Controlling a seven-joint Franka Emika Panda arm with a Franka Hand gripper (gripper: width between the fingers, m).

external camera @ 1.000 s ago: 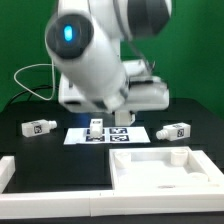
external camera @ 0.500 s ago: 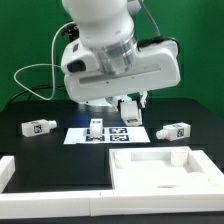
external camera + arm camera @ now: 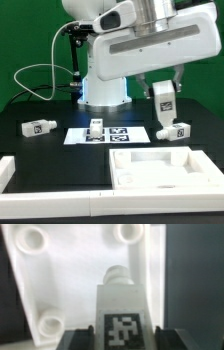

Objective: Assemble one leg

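Note:
My gripper (image 3: 162, 100) is shut on a leg (image 3: 163, 112), a short white peg with a black-and-white tag, and holds it upright above the table's right part. In the wrist view the held leg (image 3: 121, 308) sits between the two dark fingers (image 3: 76, 339), tag facing the camera, peg end pointing at the large white panel (image 3: 70, 286) below, beside its round holes (image 3: 48, 324). Three more legs are on the table: one at the left (image 3: 40, 127), one lying on the marker board (image 3: 95, 128), one at the right (image 3: 178, 130).
The large flat white panel with raised rim (image 3: 140, 175) lies at the front right. A white L-shaped strip (image 3: 8, 170) runs along the front left. A cable (image 3: 35, 75) loops behind at the left, by the arm's base (image 3: 105, 90).
The arm has swung from over the marker board toward the exterior view's right, carrying the held leg with it. The three legs on the table have not moved.

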